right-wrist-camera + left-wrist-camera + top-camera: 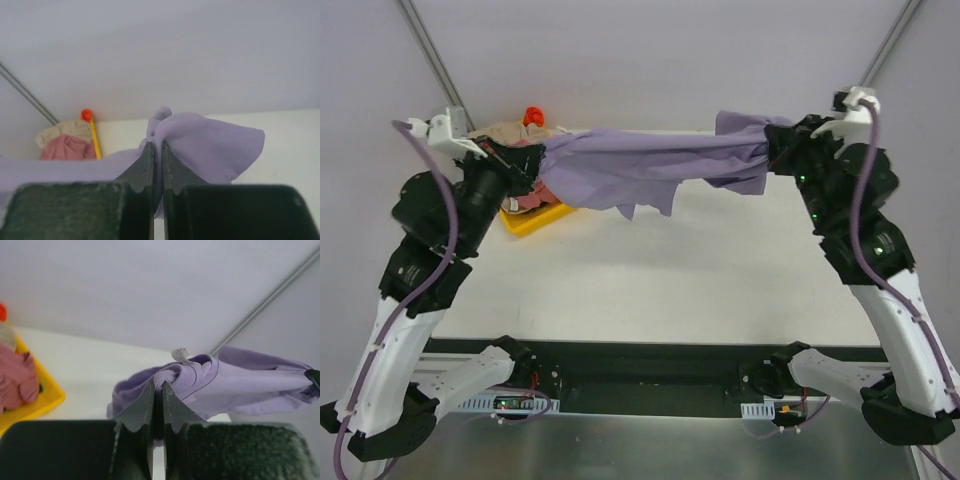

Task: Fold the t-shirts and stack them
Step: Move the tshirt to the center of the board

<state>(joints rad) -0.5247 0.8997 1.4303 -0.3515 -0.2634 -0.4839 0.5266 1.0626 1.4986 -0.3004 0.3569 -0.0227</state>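
Yellow tray [535,223] sits far left on white counter [670,270], near back edge. Small red-orange object [531,116] just behind it. Thin metal rods [430,55] slant up grey back wall.

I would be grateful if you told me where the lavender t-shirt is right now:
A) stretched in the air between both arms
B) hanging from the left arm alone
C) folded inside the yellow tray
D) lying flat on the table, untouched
A: the lavender t-shirt spans the air above the table, with the left arm's fingers and the right arm's fingers each shut on a bunch of its cloth.
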